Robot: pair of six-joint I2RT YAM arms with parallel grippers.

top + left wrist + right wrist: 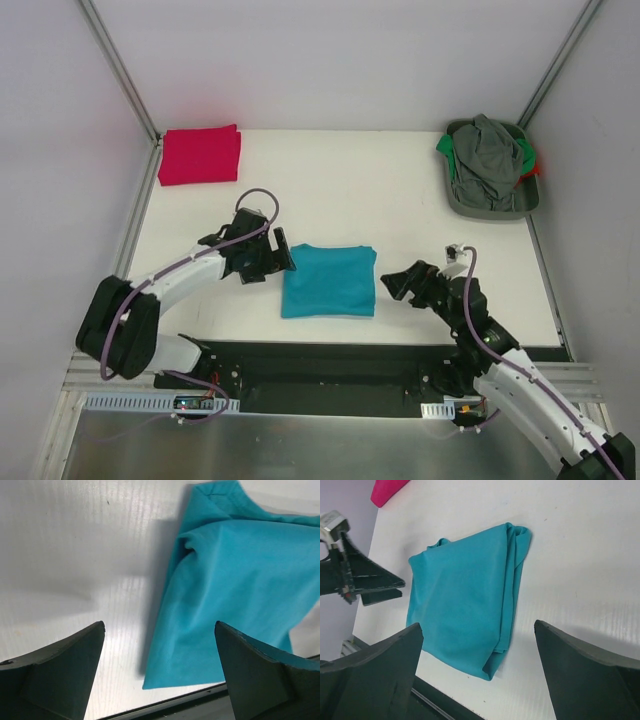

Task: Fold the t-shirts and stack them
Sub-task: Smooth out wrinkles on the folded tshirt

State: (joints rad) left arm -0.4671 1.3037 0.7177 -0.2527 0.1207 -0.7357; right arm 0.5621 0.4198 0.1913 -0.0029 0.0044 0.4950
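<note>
A teal t-shirt (328, 280) lies folded into a flat rectangle on the white table, near its front middle. It also shows in the left wrist view (240, 580) and the right wrist view (460, 595). A red t-shirt (200, 155) lies folded at the table's far left corner; one corner of it (387, 490) shows in the right wrist view. My left gripper (278, 255) hovers at the teal shirt's left edge, its jaws (159, 625) wide open with nothing gripped. My right gripper (400, 283) stands just right of the shirt, open (478, 624) and apart from the cloth.
A grey bin (455, 195) at the far right corner holds a heap of grey, green and red clothes (488, 155). A dark rail (330, 360) runs along the table's front edge just below the teal shirt. Grey walls close in the table's left, right and back sides.
</note>
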